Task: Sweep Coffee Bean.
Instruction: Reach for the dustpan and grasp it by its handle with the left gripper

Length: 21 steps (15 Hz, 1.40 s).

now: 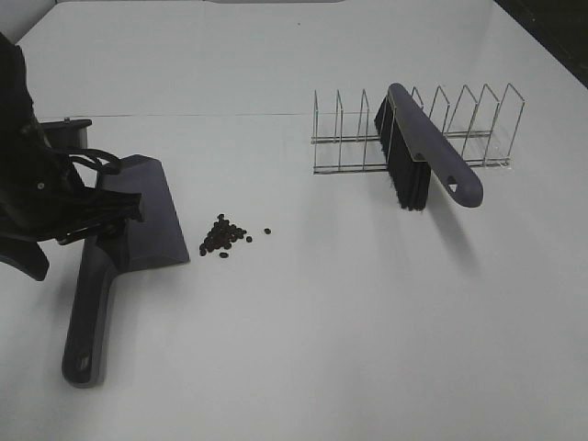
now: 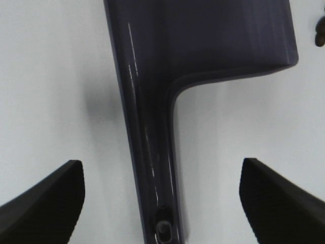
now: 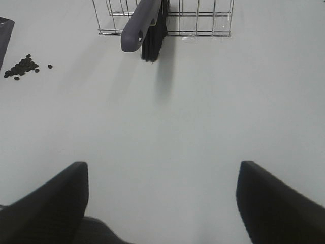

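Beans (image 1: 225, 238): small pile, centre-left, just right of dustpan (image 1: 152, 211).
Brush (image 1: 432, 152): in rack (image 1: 354, 141), upper right.
L gripper (image 2: 160, 168): open, astride dustpan handle.
R gripper (image 3: 162, 170): open, over tabletop (image 3: 177, 127).

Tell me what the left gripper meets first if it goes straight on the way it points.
Most likely the dustpan's handle: it lies centred between the fingers of the open left gripper. Depth to it is unclear.

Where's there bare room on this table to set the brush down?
Biggest free patch: the table in front of the rack, right of the beans. Another lies behind the rack. Crowded on the left: dustpan, beans beside its lip, open left claw over its handle.
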Available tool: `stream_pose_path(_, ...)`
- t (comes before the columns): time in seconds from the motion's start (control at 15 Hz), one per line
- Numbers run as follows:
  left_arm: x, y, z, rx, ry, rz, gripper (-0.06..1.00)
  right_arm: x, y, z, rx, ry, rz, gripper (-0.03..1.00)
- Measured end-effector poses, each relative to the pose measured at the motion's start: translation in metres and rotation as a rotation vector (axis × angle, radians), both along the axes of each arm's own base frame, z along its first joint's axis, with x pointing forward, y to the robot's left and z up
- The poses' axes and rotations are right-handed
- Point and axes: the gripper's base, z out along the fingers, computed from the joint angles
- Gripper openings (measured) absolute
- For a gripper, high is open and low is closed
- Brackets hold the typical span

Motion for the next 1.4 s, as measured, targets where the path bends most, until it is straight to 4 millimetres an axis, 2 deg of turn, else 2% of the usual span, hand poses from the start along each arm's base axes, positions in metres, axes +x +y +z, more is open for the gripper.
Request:
stream_pose_path(0.6, 0.010, -0.004, -0.049, 0.005, 0.037, 0.059, 0.76, 0.000, 0.000, 0.000, 0.000, 0.000, 0.000, 0.75)
stream_pose_path(1.13, 0.014, -0.005, -0.061, 0.015, 0.061, 0.061, 0.76, 0.000, 0.000, 0.000, 0.000, 0.001, 0.000, 0.75)
stream_pose_path(1.27, 0.014, -0.005, -0.063, 0.025, 0.069, 0.052, 0.71, 0.000, 0.000, 0.000, 0.000, 0.001, 0.000, 0.75)
stream_pose_path(1.4, 0.014, -0.003, -0.063, 0.041, 0.078, 0.038, 0.56, 0.000, 0.000, 0.000, 0.000, 0.001, 0.000, 0.75)
